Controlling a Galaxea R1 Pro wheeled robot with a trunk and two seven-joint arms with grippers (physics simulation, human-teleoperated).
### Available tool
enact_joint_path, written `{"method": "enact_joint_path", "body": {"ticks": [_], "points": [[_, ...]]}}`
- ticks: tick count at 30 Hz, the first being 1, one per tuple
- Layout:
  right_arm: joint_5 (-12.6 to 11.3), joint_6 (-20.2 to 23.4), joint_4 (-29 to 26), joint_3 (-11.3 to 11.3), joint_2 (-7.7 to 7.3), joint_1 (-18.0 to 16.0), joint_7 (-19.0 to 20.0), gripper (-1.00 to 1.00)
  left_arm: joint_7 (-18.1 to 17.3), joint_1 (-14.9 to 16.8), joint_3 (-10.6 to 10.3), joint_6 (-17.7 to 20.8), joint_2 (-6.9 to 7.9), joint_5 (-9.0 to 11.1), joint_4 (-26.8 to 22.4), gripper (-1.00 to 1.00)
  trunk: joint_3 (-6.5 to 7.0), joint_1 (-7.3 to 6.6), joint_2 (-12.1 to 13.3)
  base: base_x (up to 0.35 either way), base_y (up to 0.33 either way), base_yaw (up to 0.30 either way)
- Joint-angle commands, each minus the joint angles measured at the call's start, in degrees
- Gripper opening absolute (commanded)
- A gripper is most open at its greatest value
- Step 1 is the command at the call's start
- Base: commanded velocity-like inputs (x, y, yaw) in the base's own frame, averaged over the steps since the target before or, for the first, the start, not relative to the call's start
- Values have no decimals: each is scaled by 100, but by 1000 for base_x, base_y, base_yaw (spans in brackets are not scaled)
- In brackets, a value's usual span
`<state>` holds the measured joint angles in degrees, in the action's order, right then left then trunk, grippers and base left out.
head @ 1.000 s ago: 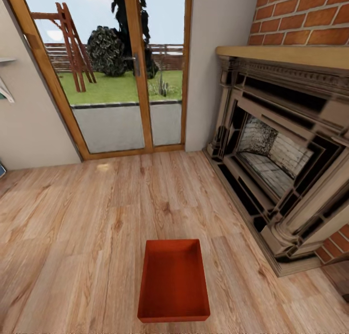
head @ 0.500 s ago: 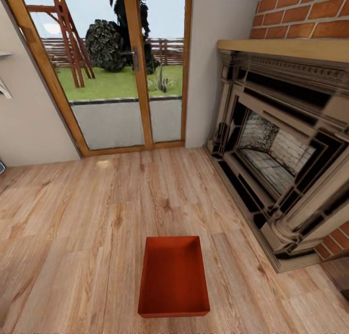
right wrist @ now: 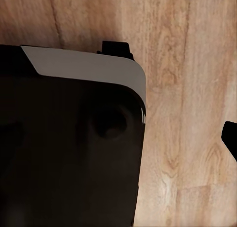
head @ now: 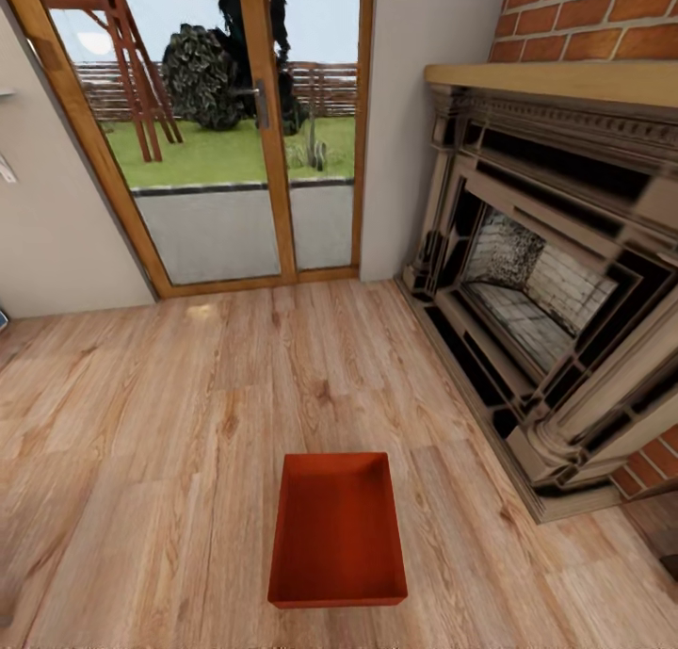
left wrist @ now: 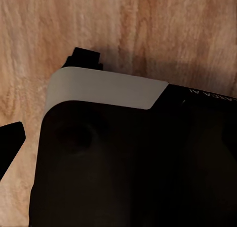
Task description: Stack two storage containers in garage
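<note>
Glass doors (head: 226, 131) at far left; wood-plank floor (head: 141, 423) across living room. One storage container (head: 337, 528) lies on floor, low centre of head view, open top up, empty, well apart from fireplace (head: 556, 282) at right.

Judged: rigid, light, thin low walls, smooth and likely slippery. Best hold: pinch over rim of long wall, or two-armed clamp on opposite short ends.

Fingers of both arms: apart.
</note>
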<state>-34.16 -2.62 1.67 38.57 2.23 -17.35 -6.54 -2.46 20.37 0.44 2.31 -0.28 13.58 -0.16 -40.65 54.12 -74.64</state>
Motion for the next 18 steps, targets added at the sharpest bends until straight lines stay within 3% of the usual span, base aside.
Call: {"method": "enact_joint_path", "body": {"ticks": [1, 18], "points": [[-47, -27, 18, 45, 6, -5, -4, 100, -17, 2, 2, 24, -1, 48, -2, 100, -13, 0, -2, 0, 0, 0], [-47, -28, 18, 45, 6, -5, -4, 100, -17, 2, 1, 24, 1, 48, -2, 100, -165, 0, -2, 0, 0, 0]]}}
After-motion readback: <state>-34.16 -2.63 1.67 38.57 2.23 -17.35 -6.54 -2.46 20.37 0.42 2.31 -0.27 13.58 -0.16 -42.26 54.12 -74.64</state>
